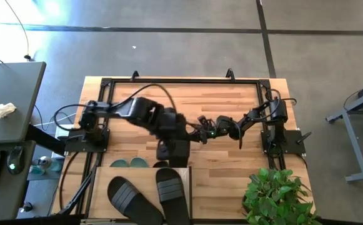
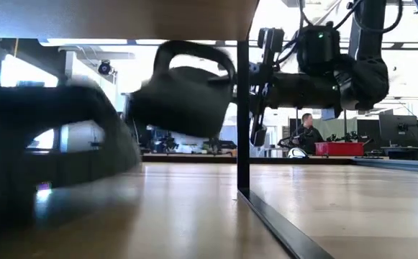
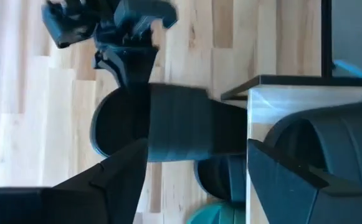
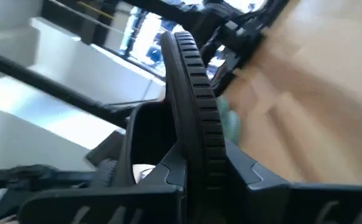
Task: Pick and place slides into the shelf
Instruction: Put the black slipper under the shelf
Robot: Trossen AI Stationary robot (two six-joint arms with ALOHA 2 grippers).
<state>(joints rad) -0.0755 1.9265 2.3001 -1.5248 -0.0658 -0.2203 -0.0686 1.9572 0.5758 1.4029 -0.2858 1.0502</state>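
In the high view the left arm hid most of the black slide point(image 1: 180, 152) held above the table, the green slides point(image 1: 131, 164) lay mostly under the shelf point(image 1: 100, 181) top, and the right gripper point(image 1: 201, 135) perhaps pinched its edge.

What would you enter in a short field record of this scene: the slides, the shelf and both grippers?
held slide: black, lifted off the table, beside the shelf
right gripper: shut on the held slide's sole edge
left gripper: part open, above the held slide
shelf: light wood, at the table's near edge
shelf top: first black slide, second black slide
green slides: below the top board, mostly hidden
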